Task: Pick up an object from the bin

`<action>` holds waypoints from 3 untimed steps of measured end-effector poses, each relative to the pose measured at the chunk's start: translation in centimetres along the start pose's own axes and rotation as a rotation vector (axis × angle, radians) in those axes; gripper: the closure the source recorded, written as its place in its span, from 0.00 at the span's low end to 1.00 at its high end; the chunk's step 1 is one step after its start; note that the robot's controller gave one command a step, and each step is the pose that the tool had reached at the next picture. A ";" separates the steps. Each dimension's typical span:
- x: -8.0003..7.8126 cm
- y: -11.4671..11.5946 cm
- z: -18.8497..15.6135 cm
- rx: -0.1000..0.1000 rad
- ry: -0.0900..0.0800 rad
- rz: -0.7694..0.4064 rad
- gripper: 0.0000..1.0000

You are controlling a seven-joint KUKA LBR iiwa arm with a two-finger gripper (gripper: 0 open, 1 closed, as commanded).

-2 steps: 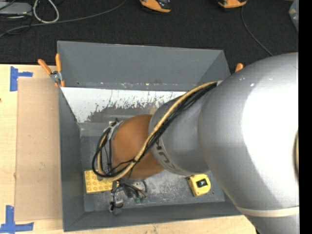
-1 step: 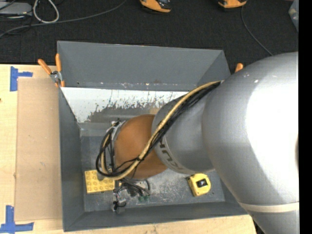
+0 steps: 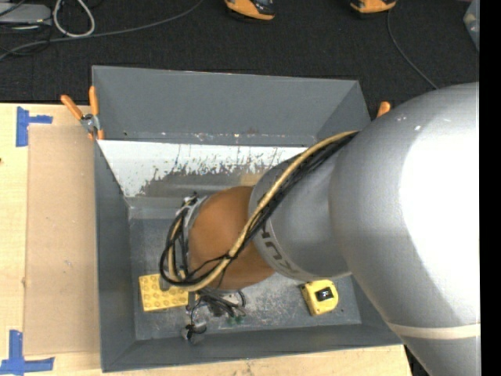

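My gripper (image 3: 208,312) is low over the bin floor near the front wall, under the orange wrist cover. A flat yellow studded brick (image 3: 159,293) lies just to its left, its right end tucked under the cables. A small yellow tape measure (image 3: 321,298) with a black face sits on the floor to the gripper's right, well apart from it. I see nothing held in the gripper.
The arm and its orange cover hang over the middle of the bin and hide the floor beneath. The bin's front wall is close below the gripper, and the sloped back wall rises behind.
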State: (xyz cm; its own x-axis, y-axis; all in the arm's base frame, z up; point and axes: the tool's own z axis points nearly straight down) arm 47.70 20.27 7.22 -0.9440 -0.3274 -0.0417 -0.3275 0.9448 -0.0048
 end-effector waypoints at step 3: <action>0.0 -1.8 -1.2 0.000 -0.005 -0.095 1.00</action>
State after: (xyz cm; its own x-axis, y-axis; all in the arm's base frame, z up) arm 48.26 18.54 8.42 -0.9085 -0.4154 -0.0458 -0.4154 0.9096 -0.0089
